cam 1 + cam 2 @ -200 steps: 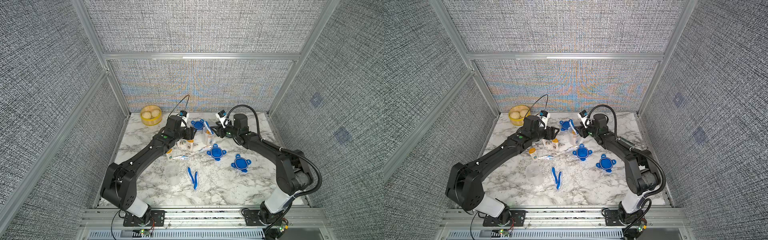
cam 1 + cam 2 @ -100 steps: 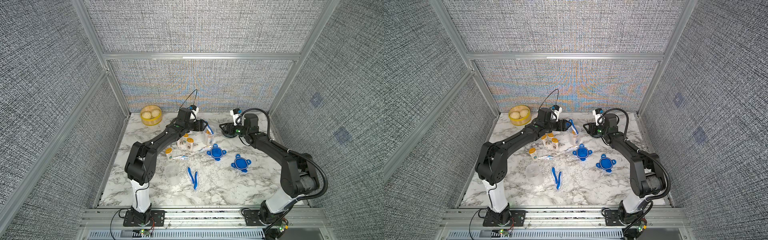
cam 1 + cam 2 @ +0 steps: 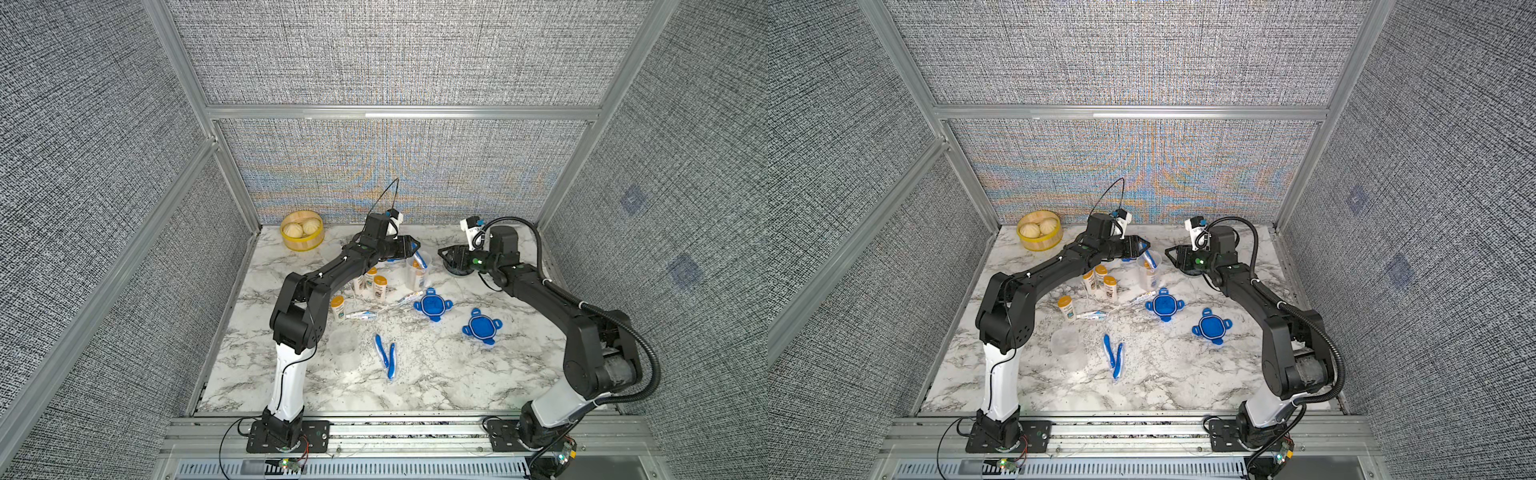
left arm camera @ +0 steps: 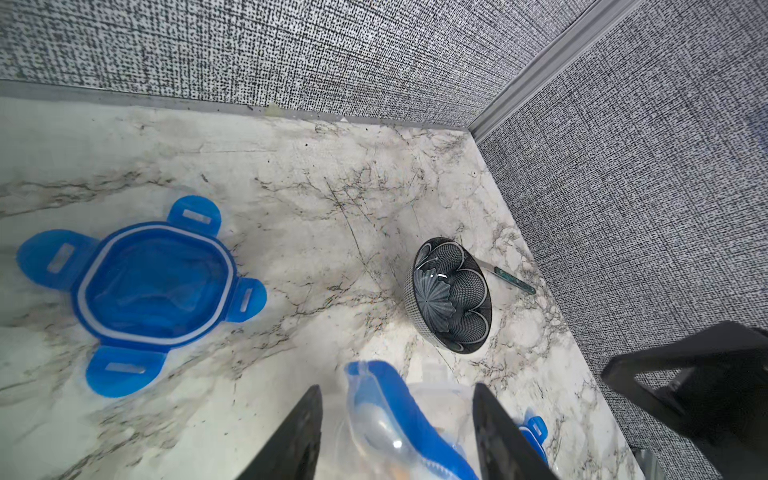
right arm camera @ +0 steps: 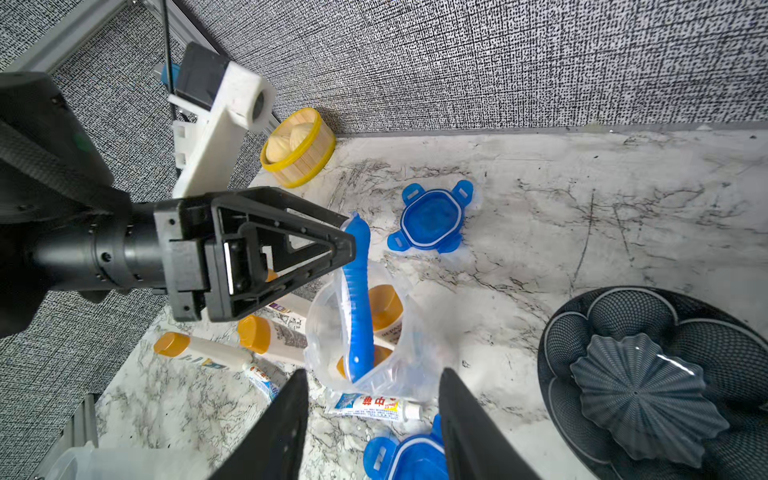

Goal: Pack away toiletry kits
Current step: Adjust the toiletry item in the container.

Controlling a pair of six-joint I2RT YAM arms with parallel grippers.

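Note:
A clear cup (image 3: 417, 274) stands upright at the back middle, holding a wrapped blue toothbrush (image 5: 358, 299) and an orange-capped bottle (image 5: 386, 307). My left gripper (image 4: 397, 388) is open, its jaws either side of the toothbrush's top (image 3: 420, 259) with gaps on both sides. To the cup's right my right gripper (image 3: 442, 252) hangs open and holds nothing. Four more bottles (image 3: 372, 284), two toothpaste tubes (image 3: 361, 316), two toothbrushes (image 3: 386, 356), an empty cup (image 3: 345, 345) and blue lids (image 3: 432, 305) lie on the marble.
A dark flower-shaped dish (image 5: 648, 382) sits under my right gripper near the back right wall. The yellow steamer basket (image 3: 302, 230) with buns stands in the back left corner. Another blue lid (image 4: 153, 286) lies behind the cup. Fabric walls close three sides.
My left gripper has moved back and right, onto the toothbrush's top, and its jaws have narrowed. My right gripper has drawn away from the cup, rightward over the dish.

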